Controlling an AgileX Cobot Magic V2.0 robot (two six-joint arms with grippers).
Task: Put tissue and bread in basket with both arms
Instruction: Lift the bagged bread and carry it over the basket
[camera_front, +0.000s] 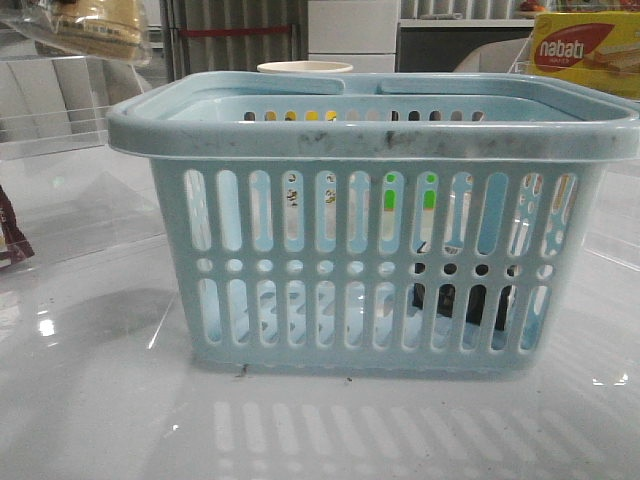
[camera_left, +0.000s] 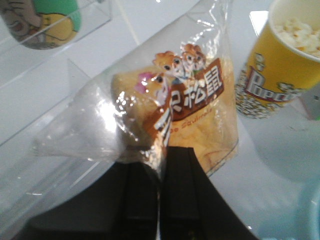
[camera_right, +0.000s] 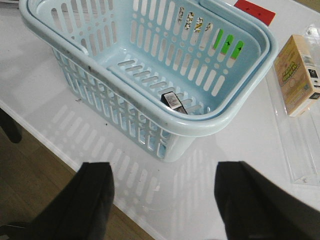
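The light-blue basket (camera_front: 370, 135) stands mid-table and also shows in the right wrist view (camera_right: 200, 127). The small black tissue pack (camera_right: 175, 102) lies on the basket floor near a corner; in the front view it shows dark through the slots (camera_front: 465, 305). My left gripper (camera_left: 160, 155) is shut on the clear wrapper of the bread (camera_left: 200, 110), a golden-brown bun with a dark label strip. The bread hangs high at the far left, outside the basket (camera_front: 95, 30). My right gripper (camera_right: 162, 175) is open and empty above the table's front edge, just outside the basket.
A yellow popcorn cup (camera_left: 280, 60) stands near the bread. A yellow-and-red nabati box (camera_front: 585, 50) is at back right, a dark maroon packet (camera_front: 12, 240) at left. A tan box (camera_right: 297, 75) lies in a clear tray right of the basket.
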